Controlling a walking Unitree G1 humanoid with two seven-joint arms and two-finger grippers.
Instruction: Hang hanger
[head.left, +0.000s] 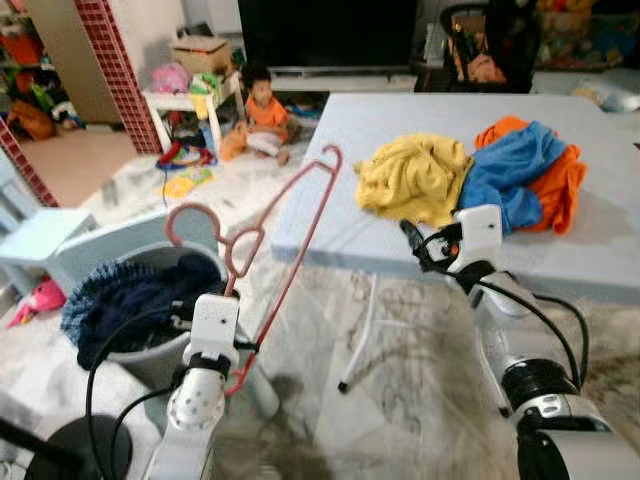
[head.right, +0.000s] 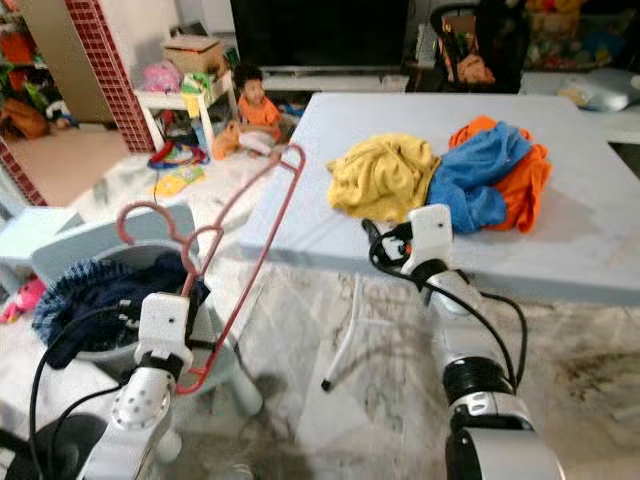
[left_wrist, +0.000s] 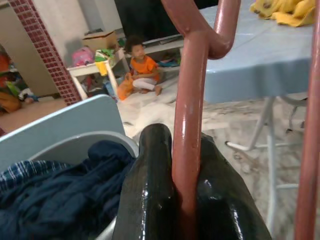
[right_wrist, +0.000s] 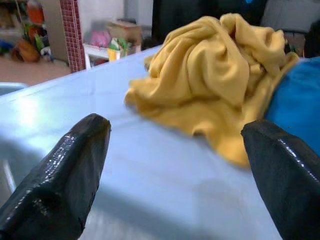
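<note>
The left gripper clamps one pink hanger. The right gripper gapes empty at the table's front edge, facing three garments (one yellow, one blue, one orange).

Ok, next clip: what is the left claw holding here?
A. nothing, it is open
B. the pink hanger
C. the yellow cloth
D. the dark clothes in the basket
B: the left claw is shut on a bar of the pink hanger, while the yellow cloth lies untouched on the table ahead of the open right claw.
</note>
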